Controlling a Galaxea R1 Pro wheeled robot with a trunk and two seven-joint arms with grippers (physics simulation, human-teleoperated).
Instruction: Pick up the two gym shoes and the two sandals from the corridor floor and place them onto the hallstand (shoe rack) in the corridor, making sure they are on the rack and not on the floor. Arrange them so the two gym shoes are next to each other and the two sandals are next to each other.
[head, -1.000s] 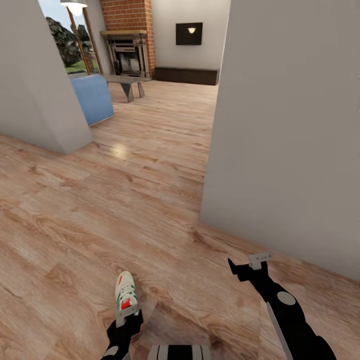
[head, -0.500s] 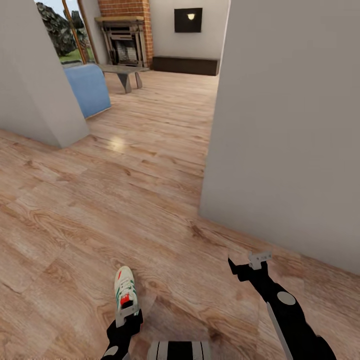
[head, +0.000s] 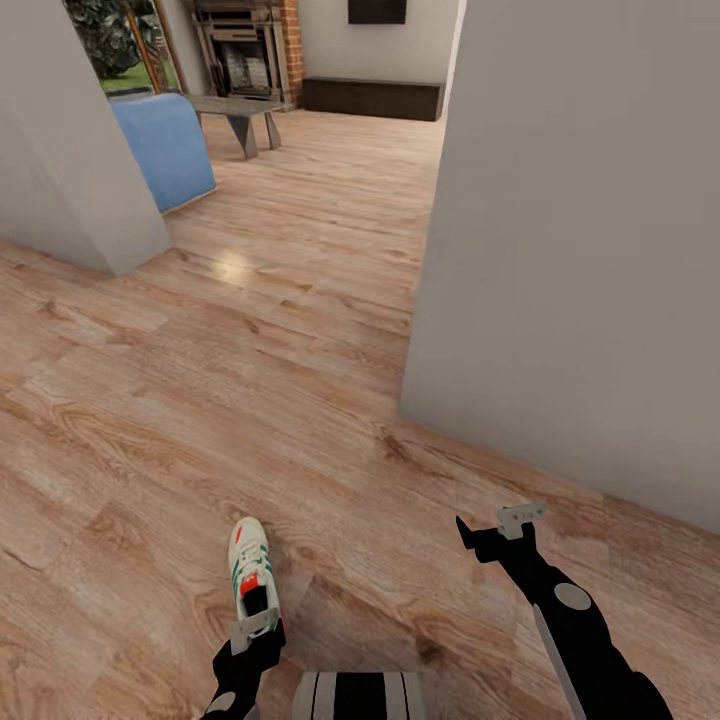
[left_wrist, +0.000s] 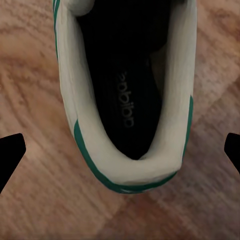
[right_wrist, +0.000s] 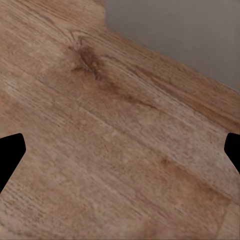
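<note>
One gym shoe (head: 249, 573), white with green stripes and a red-orange tongue label, lies on the corridor floor (head: 200, 420) with its toe pointing away from me. My left gripper (head: 254, 634) hangs over its heel and is open. In the left wrist view the gym shoe (left_wrist: 127, 100) shows its dark opening between the two spread fingertips (left_wrist: 11, 150), neither touching it. My right gripper (head: 492, 526) is open above bare floor near the wall corner, with wood planks (right_wrist: 120, 155) between its fingers. The other gym shoe, the sandals and the hallstand are out of view.
A grey wall block (head: 570, 250) stands close on the right, its corner by the right arm. Another wall corner (head: 70, 150) is at the left. Beyond lie a blue sofa (head: 165, 145), a bench (head: 235, 110) and a dark low cabinet (head: 372, 97). My base (head: 360, 695) shows at the bottom.
The whole head view has shifted, with the far room sliding upward, so the camera moved. The shoe's heel now shows slightly more beyond the left gripper. Both arms keep their pose.
</note>
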